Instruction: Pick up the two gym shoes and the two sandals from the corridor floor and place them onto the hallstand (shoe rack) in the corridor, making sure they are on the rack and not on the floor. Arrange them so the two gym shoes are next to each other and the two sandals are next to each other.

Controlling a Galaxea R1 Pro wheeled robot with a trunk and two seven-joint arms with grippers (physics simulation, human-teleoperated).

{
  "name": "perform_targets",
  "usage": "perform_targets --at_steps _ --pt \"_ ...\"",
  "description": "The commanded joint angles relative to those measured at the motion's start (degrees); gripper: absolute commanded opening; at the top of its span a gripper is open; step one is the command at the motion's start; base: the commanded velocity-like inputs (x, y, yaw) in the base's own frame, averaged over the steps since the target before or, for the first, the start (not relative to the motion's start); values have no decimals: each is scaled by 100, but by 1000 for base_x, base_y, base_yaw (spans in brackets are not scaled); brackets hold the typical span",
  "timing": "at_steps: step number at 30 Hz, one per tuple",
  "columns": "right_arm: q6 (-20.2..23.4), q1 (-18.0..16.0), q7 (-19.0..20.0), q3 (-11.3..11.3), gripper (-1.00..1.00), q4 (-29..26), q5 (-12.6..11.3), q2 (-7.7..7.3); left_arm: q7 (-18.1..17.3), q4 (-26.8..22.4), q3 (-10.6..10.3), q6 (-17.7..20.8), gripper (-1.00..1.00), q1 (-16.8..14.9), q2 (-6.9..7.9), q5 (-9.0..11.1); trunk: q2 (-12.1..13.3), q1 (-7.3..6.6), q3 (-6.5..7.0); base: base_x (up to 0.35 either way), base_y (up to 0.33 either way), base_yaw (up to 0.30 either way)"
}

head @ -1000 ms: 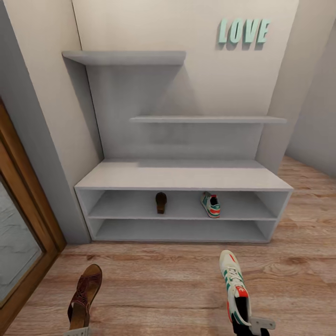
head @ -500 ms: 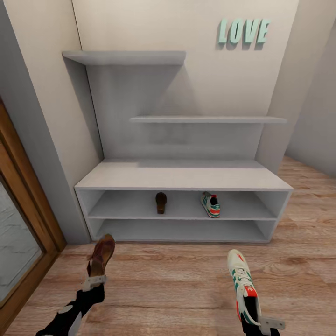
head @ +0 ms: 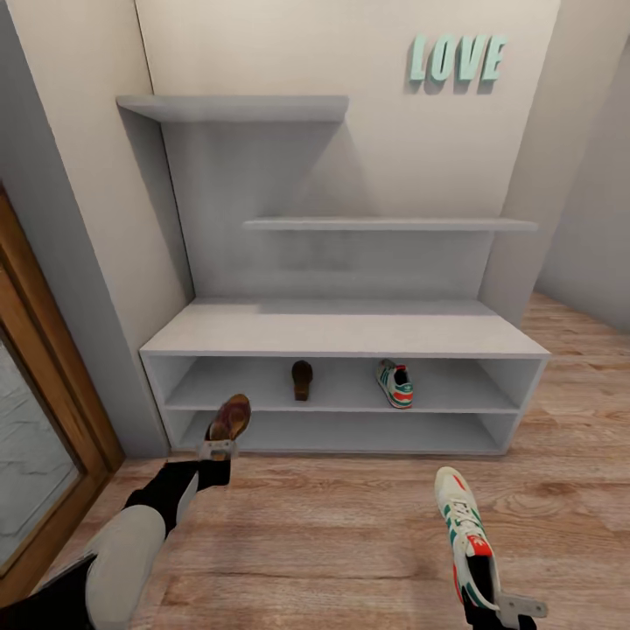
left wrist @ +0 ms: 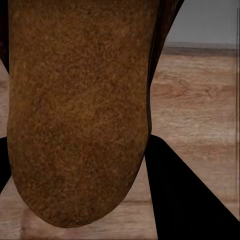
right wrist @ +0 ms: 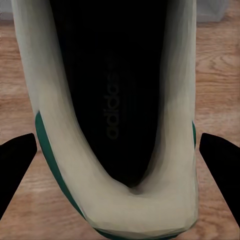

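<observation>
Right gripper [head: 506,608] clamps heel of held gym shoe [head: 465,542] above corridor floor [head: 332,534]. Left gripper [head: 216,450] grips held sandal [head: 229,418] before hallstand [head: 341,337]. Upper shelf: second sandal [head: 302,380], second gym shoe [head: 395,384], well apart.

Right wrist camera, contents as I read them:

1. Gym shoe [right wrist: 165,165]: cream upper, seen from the heel end looking into its dark inside. Faint "adidas" lettering runs along the insole. A teal-green stripe edges the heel on both sides.
2. Right claw [right wrist: 117,150]: I see its two dark fingertips [right wrist: 17,160], one on either side of the heel, held around the shoe.
3. Corridor floor [right wrist: 215,85]: light brown wood-grain planks, beneath and beyond the shoe.
4. A pale grey strip at the far edge; I cannot identify it.
</observation>
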Motion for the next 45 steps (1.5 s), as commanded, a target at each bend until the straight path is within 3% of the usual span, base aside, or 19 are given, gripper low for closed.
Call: perform_targets --at_steps 1,7,13,15,16,22,30,45 --pt "-17 -4 13 -31 -100 5 18 0 -49 -15 38 111 -100 -65 -12 -104 -2 -1 -7 0 0 0" --pt "-19 -4 20 -50 -100 4 13 -2 -46 -25 -46 452 -100 -343 12 -118 -2 -1 -7 0 0 -11" --pt "-14 -4 15 -58 -100 4 8 -7 -37 -64 -79 495 -100 -290 64 -137 -2 -1 -7 0 0 -231" --pt "-14 -4 15 -58 -100 4 8 -7 -35 -154 -83 496 -100 -286 67 -143 -2 -1 -7 0 0 -293" --pt "-14 -4 12 -58 -100 4 8 -7 -32 -629 -85 511 -100 -277 61 -150 -2 -1 -7 0 0 -298" --pt "-17 -4 -1 -58 -100 4 8 -7 38 -832 -59 514 -100 -279 65 -151 -2 -1 -7 0 0 -129" --pt "-22 -4 -6 -58 -100 4 8 -2 499 -855 -47 515 -100 -282 39 -136 -323 175 -164 0 0 -14" --pt "-23 -4 -6 -58 -100 4 8 -7 570 -793 -60 516 -100 -283 31 -82 -343 214 -624 0 0 0"
